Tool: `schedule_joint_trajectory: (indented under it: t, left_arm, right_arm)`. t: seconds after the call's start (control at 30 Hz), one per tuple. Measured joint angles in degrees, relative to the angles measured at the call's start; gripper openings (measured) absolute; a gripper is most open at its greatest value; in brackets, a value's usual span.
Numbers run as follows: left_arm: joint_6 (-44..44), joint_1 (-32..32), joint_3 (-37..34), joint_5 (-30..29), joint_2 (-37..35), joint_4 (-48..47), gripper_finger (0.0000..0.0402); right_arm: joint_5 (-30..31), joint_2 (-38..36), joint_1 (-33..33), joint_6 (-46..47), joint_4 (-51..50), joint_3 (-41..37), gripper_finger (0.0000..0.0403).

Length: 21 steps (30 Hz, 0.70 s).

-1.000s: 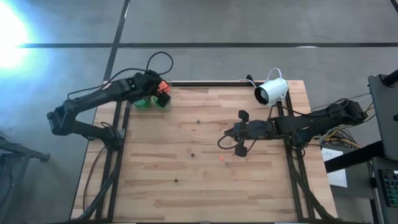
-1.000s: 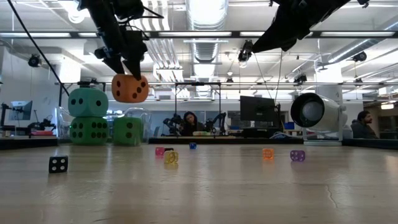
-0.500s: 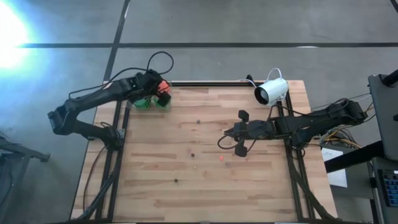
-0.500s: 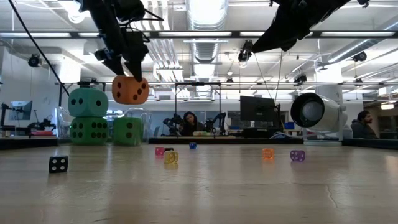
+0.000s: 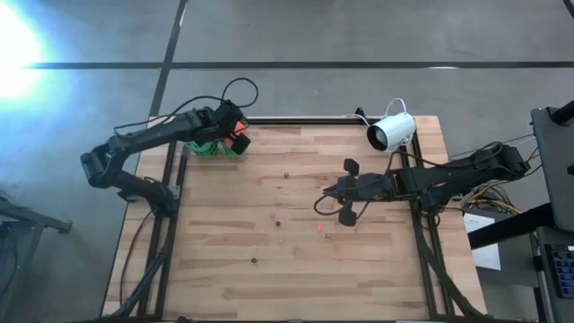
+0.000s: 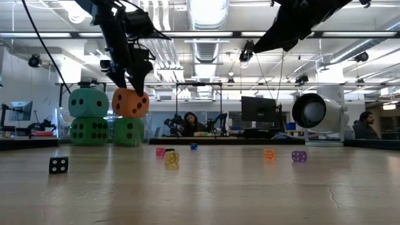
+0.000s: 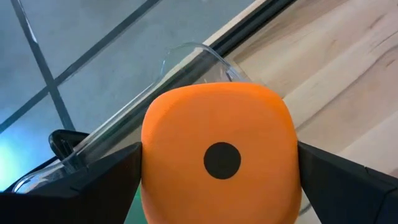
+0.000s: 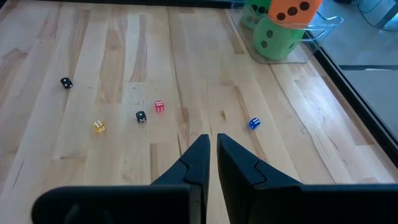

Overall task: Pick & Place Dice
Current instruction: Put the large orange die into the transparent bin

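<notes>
The orange-red die [image 6: 130,102] is between the open fingers of the left gripper [image 6: 133,87] and rests on a green die [image 6: 128,132] at the table's far left corner (beside a teal die [image 6: 88,103] stacked on another green one [image 6: 89,130]). The right gripper [image 8: 210,152] is held over mid-table with its fingers nearly together, nothing between them.

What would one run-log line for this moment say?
left gripper: open around orange die on a green die | right gripper: shut, idle above table
</notes>
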Motion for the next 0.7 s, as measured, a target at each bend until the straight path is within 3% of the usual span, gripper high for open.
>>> schedule_joint_trajectory:
  t: [0.7]
  left_arm:
    - [-0.2, 0.1, 0.3, -0.2, -0.4, -0.1, 0.0399]
  right_arm:
    - [0.0, 0.0, 0.0, 1.0, 0.0, 0.0, 0.0027]
